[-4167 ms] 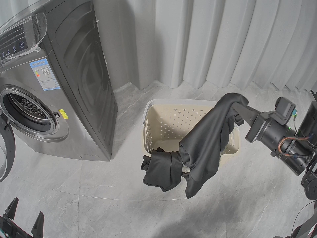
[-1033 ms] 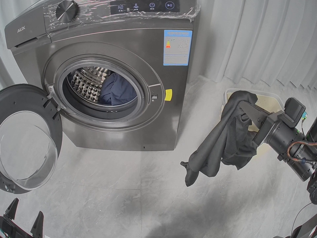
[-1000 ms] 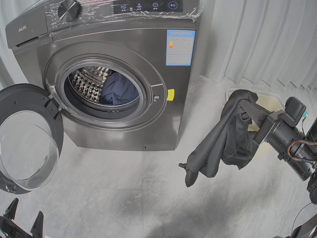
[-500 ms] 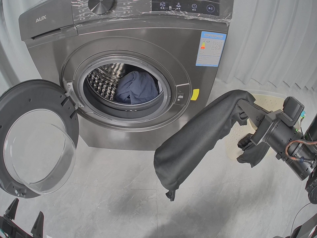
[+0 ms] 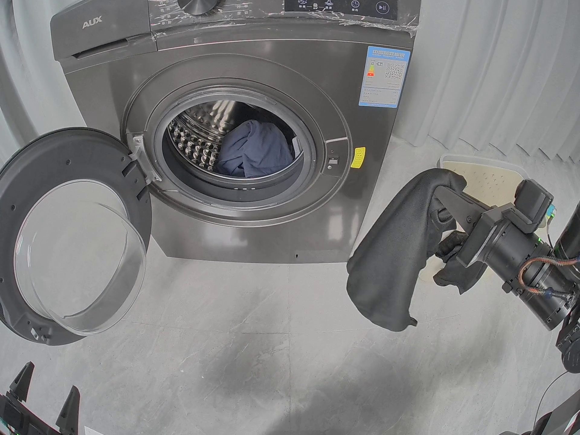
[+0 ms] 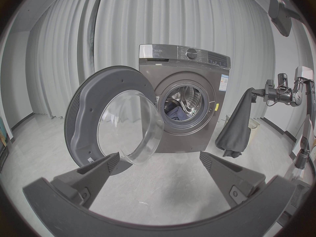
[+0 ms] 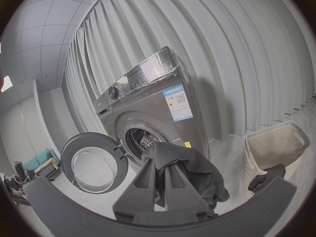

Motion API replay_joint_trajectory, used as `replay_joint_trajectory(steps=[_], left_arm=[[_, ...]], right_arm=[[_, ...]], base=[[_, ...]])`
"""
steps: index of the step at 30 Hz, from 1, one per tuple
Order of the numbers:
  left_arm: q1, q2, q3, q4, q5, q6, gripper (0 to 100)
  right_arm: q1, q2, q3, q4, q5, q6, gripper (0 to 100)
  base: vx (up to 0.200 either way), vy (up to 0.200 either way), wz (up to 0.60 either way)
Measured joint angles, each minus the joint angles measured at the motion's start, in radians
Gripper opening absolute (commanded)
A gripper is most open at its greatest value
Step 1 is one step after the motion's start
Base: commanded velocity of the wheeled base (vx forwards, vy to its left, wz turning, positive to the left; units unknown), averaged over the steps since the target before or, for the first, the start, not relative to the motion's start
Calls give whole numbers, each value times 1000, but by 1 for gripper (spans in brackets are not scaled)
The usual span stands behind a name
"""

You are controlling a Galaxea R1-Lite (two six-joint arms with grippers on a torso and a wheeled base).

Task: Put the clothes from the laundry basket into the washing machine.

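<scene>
Your right gripper (image 5: 448, 203) is clenched on the garment (image 5: 393, 255), which hangs long axis down near the basket (image 5: 483, 176). The drum (image 5: 235, 146) lies left of it and ahead. Your left gripper (image 6: 158, 162) sits low, fingers spread.

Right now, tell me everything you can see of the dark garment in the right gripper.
The dark garment is matte, soft-looking black fabric, pinched near its top by the shut right gripper and hanging down in one bunched, folded mass. It hangs in the air to the right of the washing machine front, before the laundry basket, outside the drum. Its lower end looks clear of the floor.
</scene>
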Motion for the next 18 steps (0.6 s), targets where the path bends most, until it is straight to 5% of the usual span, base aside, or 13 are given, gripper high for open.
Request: replay_joint_trajectory(steps=[11,18], left_arm=[[0,0,0,0,0,0,100],[0,0,0,0,0,0,100]], right_arm=[[1,3,1,1,0,10,0],[1,4,2,4,0,13,0]], base=[[0,200,0],[0,0,0]])
